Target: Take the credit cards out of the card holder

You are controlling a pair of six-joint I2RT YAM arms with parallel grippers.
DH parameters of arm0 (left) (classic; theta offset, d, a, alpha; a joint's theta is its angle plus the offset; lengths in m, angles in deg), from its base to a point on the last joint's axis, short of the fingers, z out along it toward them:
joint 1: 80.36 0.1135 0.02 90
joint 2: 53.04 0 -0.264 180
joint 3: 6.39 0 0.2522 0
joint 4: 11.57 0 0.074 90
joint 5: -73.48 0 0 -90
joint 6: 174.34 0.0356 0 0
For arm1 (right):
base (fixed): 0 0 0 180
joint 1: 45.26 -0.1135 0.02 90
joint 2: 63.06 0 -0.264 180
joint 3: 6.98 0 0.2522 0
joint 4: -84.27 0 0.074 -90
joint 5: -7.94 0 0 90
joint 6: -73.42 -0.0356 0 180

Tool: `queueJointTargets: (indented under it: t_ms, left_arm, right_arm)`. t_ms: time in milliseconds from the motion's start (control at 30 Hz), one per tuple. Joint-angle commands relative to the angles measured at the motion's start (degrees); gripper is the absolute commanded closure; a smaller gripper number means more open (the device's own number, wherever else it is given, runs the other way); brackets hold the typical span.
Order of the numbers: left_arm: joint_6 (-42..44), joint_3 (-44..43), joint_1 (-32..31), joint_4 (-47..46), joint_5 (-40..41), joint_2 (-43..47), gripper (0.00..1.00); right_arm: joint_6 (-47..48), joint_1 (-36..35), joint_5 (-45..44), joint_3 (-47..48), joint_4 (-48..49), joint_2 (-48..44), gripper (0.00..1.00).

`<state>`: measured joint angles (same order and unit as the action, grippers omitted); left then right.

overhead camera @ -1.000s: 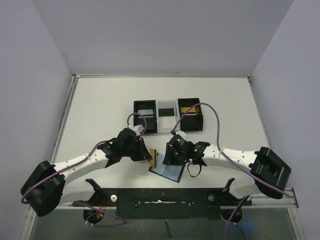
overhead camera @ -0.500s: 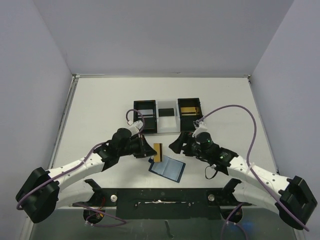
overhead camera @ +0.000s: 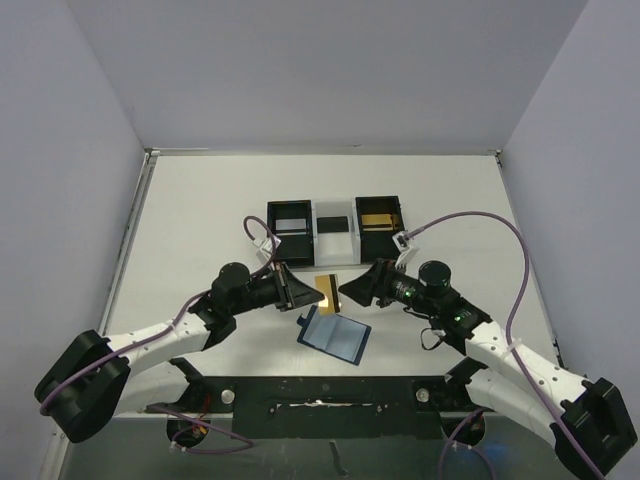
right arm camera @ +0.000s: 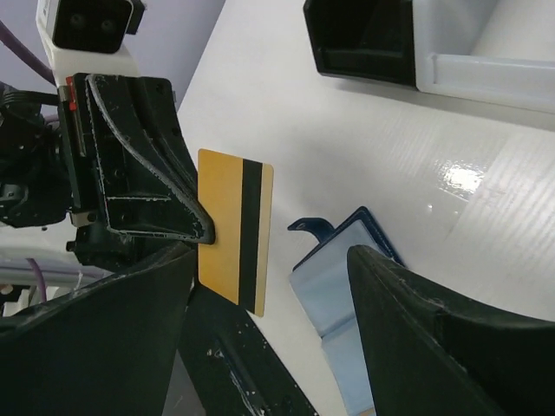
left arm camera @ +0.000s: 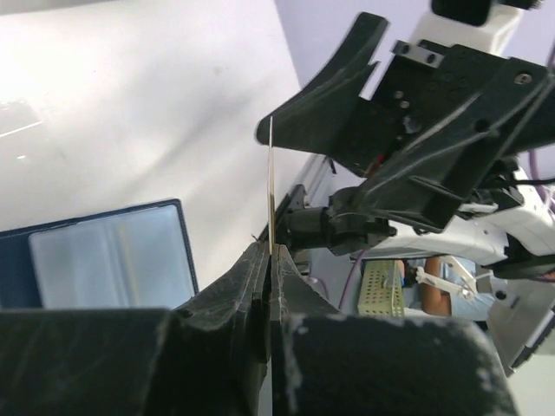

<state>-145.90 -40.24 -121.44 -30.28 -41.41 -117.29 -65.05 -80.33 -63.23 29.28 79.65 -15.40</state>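
Gold credit card is now up out of the open card holder lying lower centre, clenched by left gripper, while right gripper has released the holder, jaws spread, so one card counts as extracted.

My left gripper is pinched tight on a card. My right gripper faces it tip to tip, jaws spread wide.
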Motion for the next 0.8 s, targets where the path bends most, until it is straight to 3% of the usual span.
queueJointTargets:
  t_ms: [0, 300, 400, 767]
  left_arm:
    - [-3.9, -1.4, 0.4, -13.0, -5.0, -1.4, 1.0]
    - [-4.6, -3.5, 1.0, -17.8, -12.4, -4.3, 1.0]
    - [-4.1, -3.7, 1.4, -17.9, -12.7, -4.4, 1.0]
    - [-4.6, -4.1, 2.3, -20.5, -15.0, -4.5, 1.0]
  right_arm:
    - [-1.2, 1.7, 10.9, -0.7, 10.2, 2.8, 0.3]
    - [-6.1, 5.1, 23.5, -1.2, 21.5, 8.1, 0.58]
    - [-8.0, 5.7, 26.9, -0.8, 25.0, 9.3, 0.62]
    - [-14.8, 6.6, 33.4, -2.4, 36.7, 14.2, 0.95]
